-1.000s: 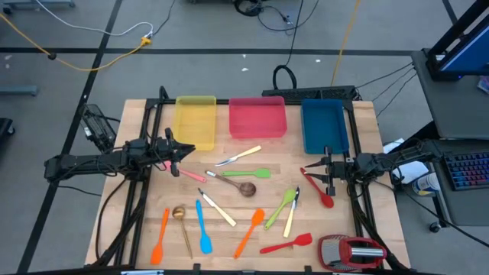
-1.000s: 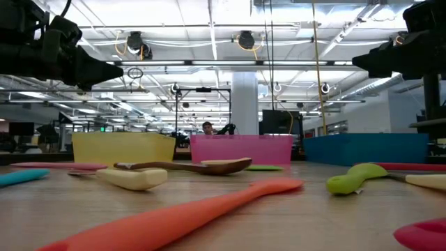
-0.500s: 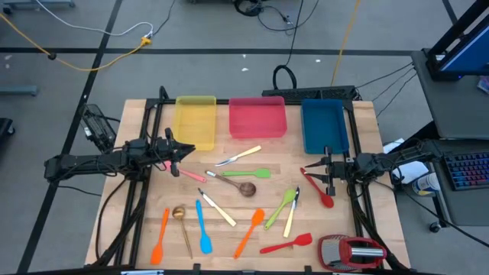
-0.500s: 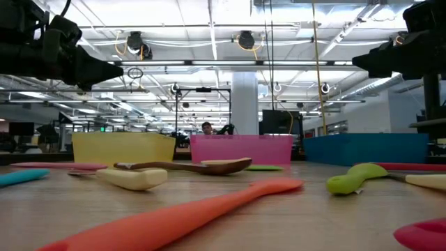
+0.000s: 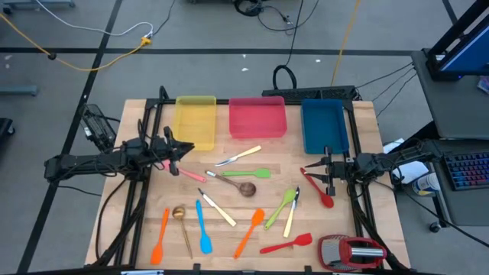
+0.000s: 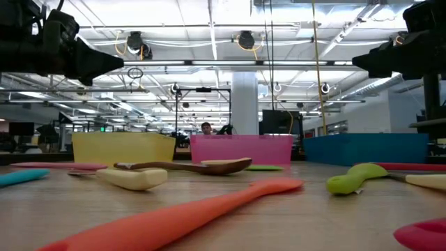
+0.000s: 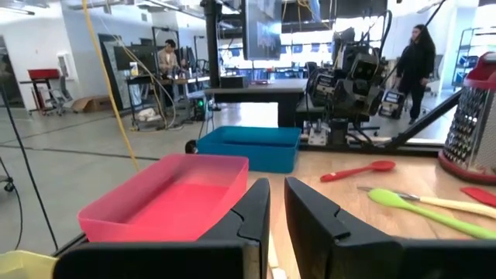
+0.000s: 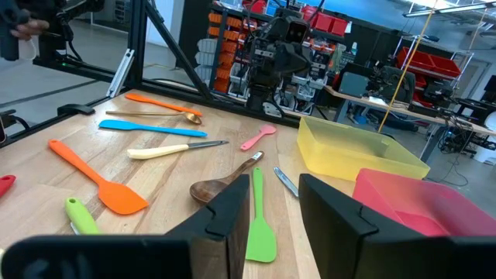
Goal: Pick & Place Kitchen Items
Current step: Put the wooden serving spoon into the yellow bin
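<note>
Seen from above, your wooden table (image 5: 359, 145) carries three trays along its far edge: a yellow tray (image 5: 195, 118), a pink tray (image 5: 257, 118) and a blue tray (image 5: 324, 125). All three look empty.

Your left gripper (image 5: 174, 151) hangs above the table's left side, just in front of the yellow tray. In its wrist view, its fingers (image 7: 252, 209) stand close together with only a narrow gap, and nothing is between them. A pink spatula (image 5: 183, 173) lies on the wood right beside it.

Your right gripper (image 5: 325, 175) hangs over the right side, in front of the blue tray. Its fingers (image 8: 232, 209) are parted a little more, and they hold nothing. A red spoon (image 5: 317, 189) lies on the table beside it.

The other utensils are scattered across the middle and front of the table: three cream-handled knives (image 5: 238, 156), a green spatula (image 5: 253, 173), a wooden spoon (image 5: 235, 183), a blue spatula (image 5: 202, 228), two orange spatulas (image 5: 160, 237) (image 5: 249, 232), a gold spoon (image 5: 182, 224), a green spoon (image 5: 281, 208) and a red spatula (image 5: 287, 244). A red-and-silver grater (image 5: 351, 252) sits at the front right corner.
</note>
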### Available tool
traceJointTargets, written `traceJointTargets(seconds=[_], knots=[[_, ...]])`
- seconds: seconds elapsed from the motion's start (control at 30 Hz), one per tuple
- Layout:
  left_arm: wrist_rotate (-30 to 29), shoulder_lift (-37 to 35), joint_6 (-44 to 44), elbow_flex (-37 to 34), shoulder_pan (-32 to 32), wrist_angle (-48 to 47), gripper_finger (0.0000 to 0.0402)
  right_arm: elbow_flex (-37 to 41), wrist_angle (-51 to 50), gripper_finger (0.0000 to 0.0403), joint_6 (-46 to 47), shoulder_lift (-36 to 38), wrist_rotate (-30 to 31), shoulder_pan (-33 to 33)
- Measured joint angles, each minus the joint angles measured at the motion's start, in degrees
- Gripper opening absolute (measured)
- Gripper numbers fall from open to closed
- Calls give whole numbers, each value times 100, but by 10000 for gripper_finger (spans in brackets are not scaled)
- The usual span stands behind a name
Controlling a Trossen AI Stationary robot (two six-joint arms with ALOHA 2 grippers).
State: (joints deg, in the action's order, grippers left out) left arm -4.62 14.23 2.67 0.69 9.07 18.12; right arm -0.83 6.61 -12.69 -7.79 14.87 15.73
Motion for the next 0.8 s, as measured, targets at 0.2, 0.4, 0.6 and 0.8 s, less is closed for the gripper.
traceJointTargets(seconds=[0.2, 0.4, 0.6, 0.8], knots=[[2, 1, -170, 0, -10, 23, 46, 1, 0, 105, -2, 0, -2, 0], [26, 1, -787, 0, -10, 51, 47, 1, 0, 105, 0, 0, 0, 0], [202, 1, -884, 0, -14, 86, 47, -1, 0, 105, 0, 0, 0, 0], [234, 1, -760, 0, -14, 144, 47, 1, 1, 105, 0, 0, 0, 0]])
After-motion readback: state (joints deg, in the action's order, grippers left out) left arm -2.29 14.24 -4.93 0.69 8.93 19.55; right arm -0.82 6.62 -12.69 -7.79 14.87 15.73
